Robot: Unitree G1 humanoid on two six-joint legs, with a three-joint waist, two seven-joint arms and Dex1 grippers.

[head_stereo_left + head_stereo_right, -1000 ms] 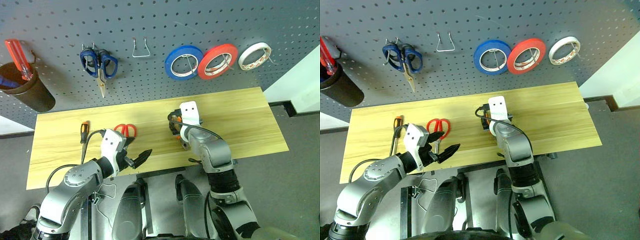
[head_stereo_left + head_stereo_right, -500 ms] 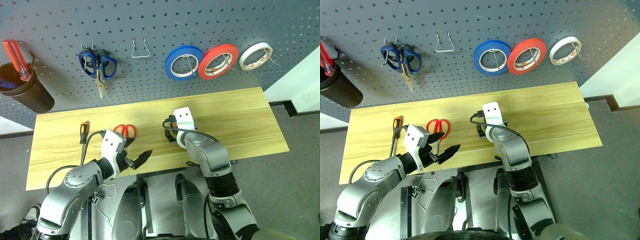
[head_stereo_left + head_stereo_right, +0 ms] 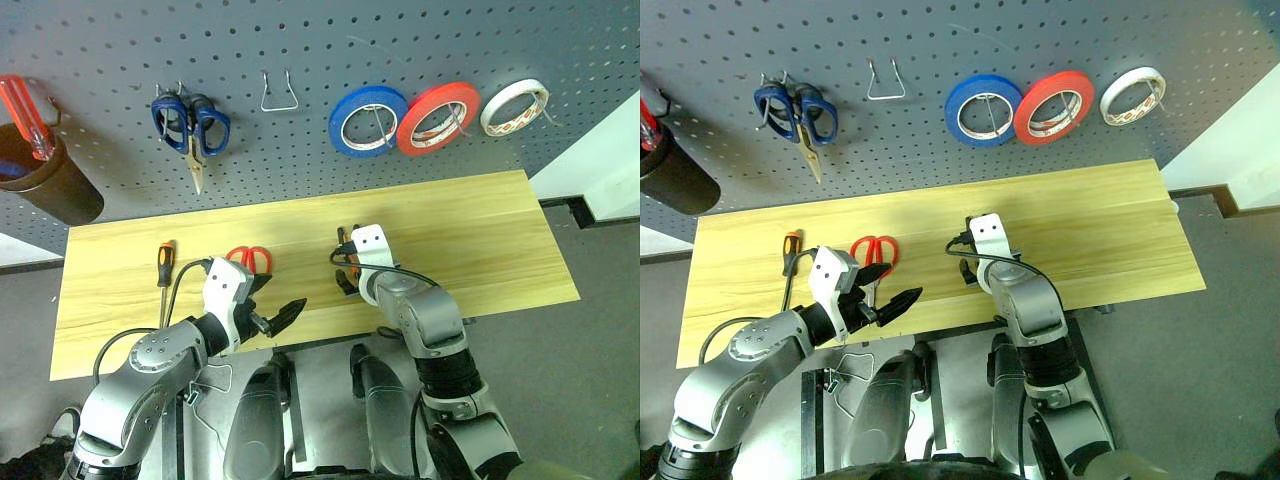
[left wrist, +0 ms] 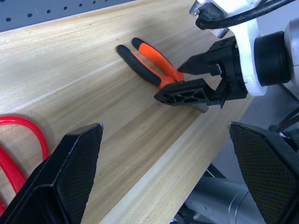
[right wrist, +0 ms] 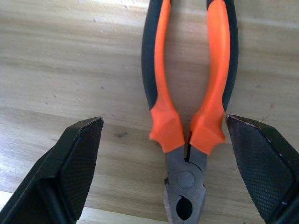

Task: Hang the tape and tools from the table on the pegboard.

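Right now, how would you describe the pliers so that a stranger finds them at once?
Look at the wooden table under the grey pegboard. Near its middle, the pliers lie flat, between the open fingers of the right gripper. Their handles are orange and black; the scissors further left are red.

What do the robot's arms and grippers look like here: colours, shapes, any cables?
Both arms have silver-grey rounded shells with black joints. Each wrist carries a white block and a looping black cable. The left gripper and right gripper each have two black pointed fingers with cross-hatched pads.

No text, label or number is readable anywhere.
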